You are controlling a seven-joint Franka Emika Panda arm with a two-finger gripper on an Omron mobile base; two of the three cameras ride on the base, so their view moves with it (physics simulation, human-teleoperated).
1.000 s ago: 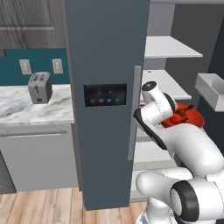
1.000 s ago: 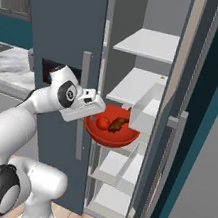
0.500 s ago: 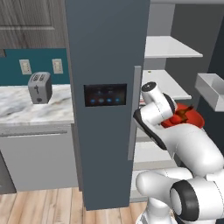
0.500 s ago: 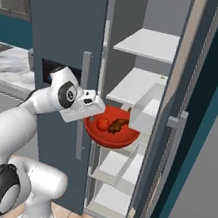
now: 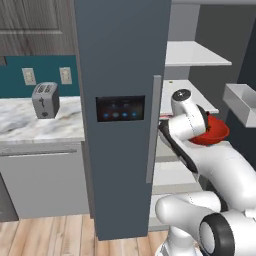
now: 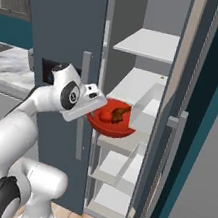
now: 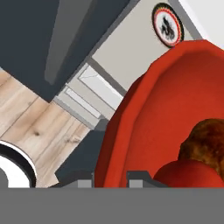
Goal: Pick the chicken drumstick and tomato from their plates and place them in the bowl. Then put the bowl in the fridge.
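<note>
The fridge (image 6: 63, 32), dark blue-grey with a black display panel (image 5: 120, 108) and a long grey handle (image 5: 153, 129), stands with its right compartment open, white shelves (image 6: 148, 44) exposed. Beside it, to the left, lies a marble counter (image 5: 35, 127) bearing a grey toaster (image 5: 45, 100).

My arm reaches past the closed door's edge into the open compartment. My gripper (image 7: 110, 178) is clenched on the near rim of the bowl (image 6: 112, 126), one finger inside the wall and one outside, as the hand view shows. The bowl is carried roughly level, in the air in front of the middle shelves and just above the shelf edge below it.

Inside the bowl lie the tomato (image 6: 105, 116), on the side nearer my hand, and the chicken drumstick (image 6: 120, 114), touching it on the far side. Both are loaded; the step in hand, as I judge it, is the last: stowing the bowl.

The next move calls for carrying the bowl farther inward over a shelf, keeping it level, lowering until its base rests, and only then releasing the rim. The door bin (image 6: 145, 110) just right of the bowl must be cleared.
</note>
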